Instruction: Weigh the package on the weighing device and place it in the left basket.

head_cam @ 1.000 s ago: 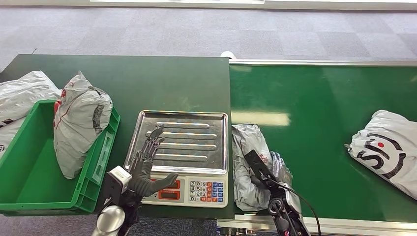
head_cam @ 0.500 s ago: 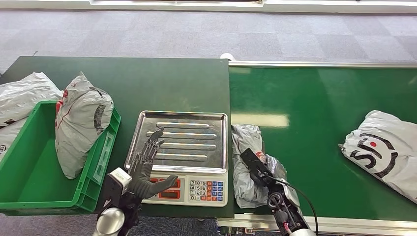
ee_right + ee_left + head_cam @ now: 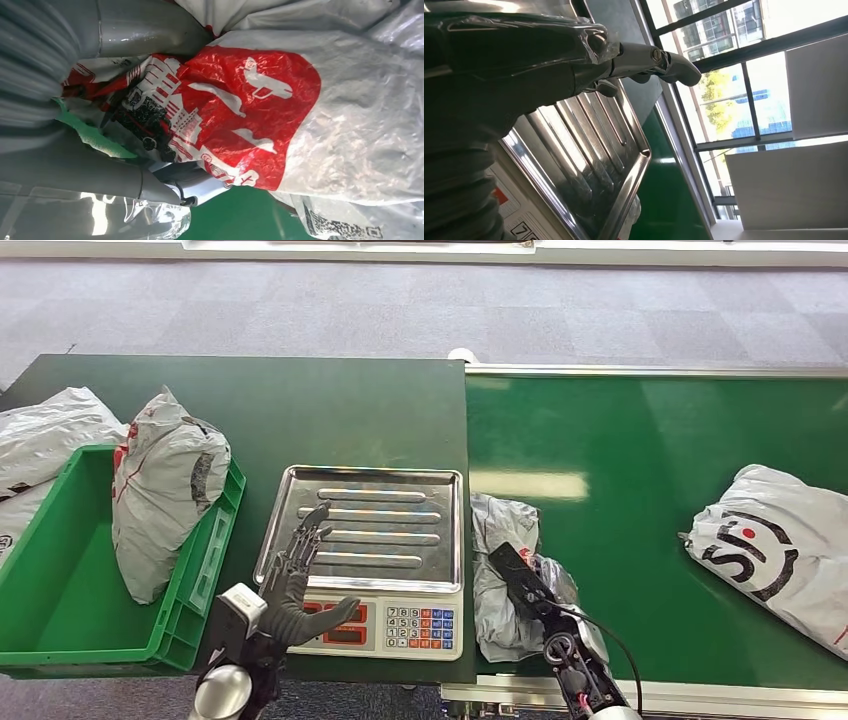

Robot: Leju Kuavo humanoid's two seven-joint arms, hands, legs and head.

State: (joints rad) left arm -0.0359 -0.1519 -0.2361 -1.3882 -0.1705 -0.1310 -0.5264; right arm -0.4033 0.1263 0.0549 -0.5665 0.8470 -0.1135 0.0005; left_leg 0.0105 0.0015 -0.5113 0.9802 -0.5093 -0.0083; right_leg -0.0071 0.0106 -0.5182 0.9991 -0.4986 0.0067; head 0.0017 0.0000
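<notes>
The grey package [image 3: 503, 575] with a red print [image 3: 240, 105] lies on the green belt just right of the scale [image 3: 366, 555]. My right hand [image 3: 527, 583] lies on top of it and grips its crumpled film between thumb [image 3: 150, 25] and fingers [image 3: 165, 187]. The steel weighing tray [image 3: 370, 520] holds nothing. My left hand [image 3: 296, 585] hovers over the scale's front left corner, fingers [image 3: 664, 62] spread and holding nothing. The green basket [image 3: 60, 585] stands at the left.
A grey package [image 3: 160, 502] leans on the basket's right rim, and another [image 3: 45, 430] lies behind the basket. A large white package [image 3: 775, 550] with a dark logo lies on the belt at the far right. The belt's steel edge [image 3: 700, 695] runs along the front.
The large white package at the right has drifted left along the belt. The view shifted slightly after the first frame. My left hand has stayed where it was; my right hand has moved a little.
</notes>
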